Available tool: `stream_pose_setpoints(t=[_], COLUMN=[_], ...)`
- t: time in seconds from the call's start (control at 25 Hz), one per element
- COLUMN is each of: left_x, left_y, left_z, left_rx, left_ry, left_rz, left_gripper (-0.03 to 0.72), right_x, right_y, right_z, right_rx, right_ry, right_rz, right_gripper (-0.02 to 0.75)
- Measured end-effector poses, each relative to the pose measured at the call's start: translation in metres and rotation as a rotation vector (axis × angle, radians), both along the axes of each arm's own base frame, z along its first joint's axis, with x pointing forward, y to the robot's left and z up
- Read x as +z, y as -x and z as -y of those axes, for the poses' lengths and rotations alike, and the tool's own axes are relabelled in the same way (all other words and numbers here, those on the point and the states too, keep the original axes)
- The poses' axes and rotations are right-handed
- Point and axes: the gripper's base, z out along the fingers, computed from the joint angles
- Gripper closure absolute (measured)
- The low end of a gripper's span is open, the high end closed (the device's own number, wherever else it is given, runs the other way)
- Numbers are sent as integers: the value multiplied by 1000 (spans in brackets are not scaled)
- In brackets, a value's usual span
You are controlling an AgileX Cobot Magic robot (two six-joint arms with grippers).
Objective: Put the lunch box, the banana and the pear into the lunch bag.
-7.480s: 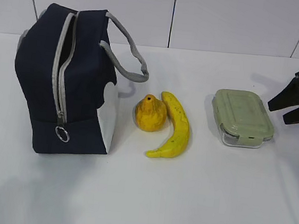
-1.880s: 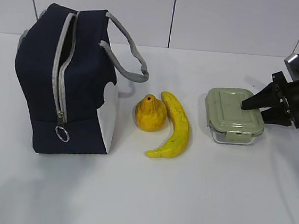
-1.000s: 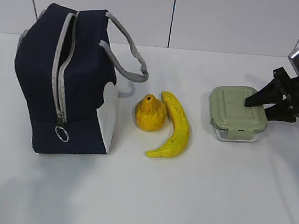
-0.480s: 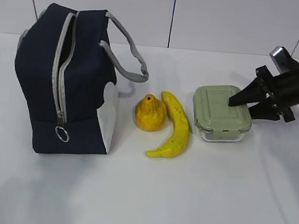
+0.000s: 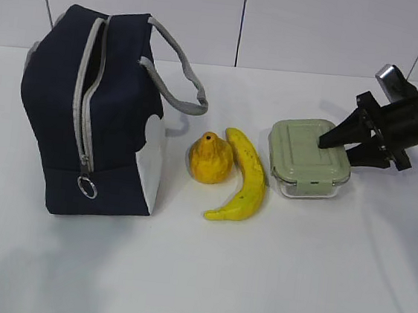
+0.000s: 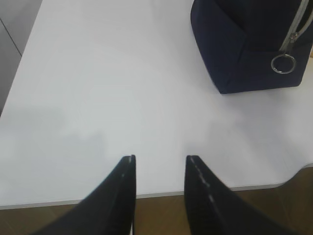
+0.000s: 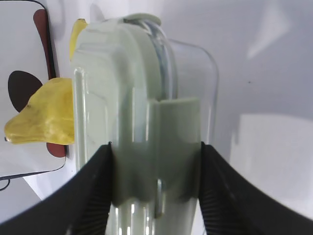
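The lunch box (image 5: 310,158), clear with a sage-green lid, lies flat on the table right of the banana (image 5: 246,177). My right gripper (image 5: 333,151) is shut on its right end, one finger above the lid and one against the box's right side; the wrist view shows the box (image 7: 142,98) between the fingers (image 7: 155,147). The pear (image 5: 209,159) sits against the banana's left side. The navy lunch bag (image 5: 87,106) stands at the left, its zipper partly open. My left gripper (image 6: 159,159) is open and empty over the table's front edge, near the bag's corner (image 6: 249,44).
The bag's grey handles (image 5: 183,79) hang toward the pear. The zipper's ring pull (image 5: 87,186) hangs low on the bag's front, also in the left wrist view (image 6: 283,63). Yellow fruit (image 7: 44,112) shows past the box's lid.
My right gripper has moved left with the lunch box, which now lies close to the banana. The bag, the pear and the banana have not moved.
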Motion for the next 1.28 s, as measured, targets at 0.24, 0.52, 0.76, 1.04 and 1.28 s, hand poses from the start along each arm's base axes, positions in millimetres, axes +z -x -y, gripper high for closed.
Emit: stream_pose_setpoints(t=[0.24, 0.52, 0.76, 1.04, 1.28], left_x=[0, 0, 0, 0, 0], left_y=[0, 0, 0, 0, 0], left_z=[0, 0, 0, 0, 0], left_rx=[0, 0, 0, 0, 0], left_ry=[0, 0, 0, 0, 0], left_rz=[0, 0, 0, 0, 0], left_gripper=[449, 449, 449, 449, 449], right_x=[0, 0, -1, -1, 1], right_y=[0, 0, 0, 0, 0], right_z=[0, 0, 0, 0, 0], right_rx=[0, 3, 4, 4, 3], right_ry=[0, 5, 7, 7, 5], right_rz=[0, -1, -1, -1, 3], right_gripper=[344, 344, 344, 344, 344])
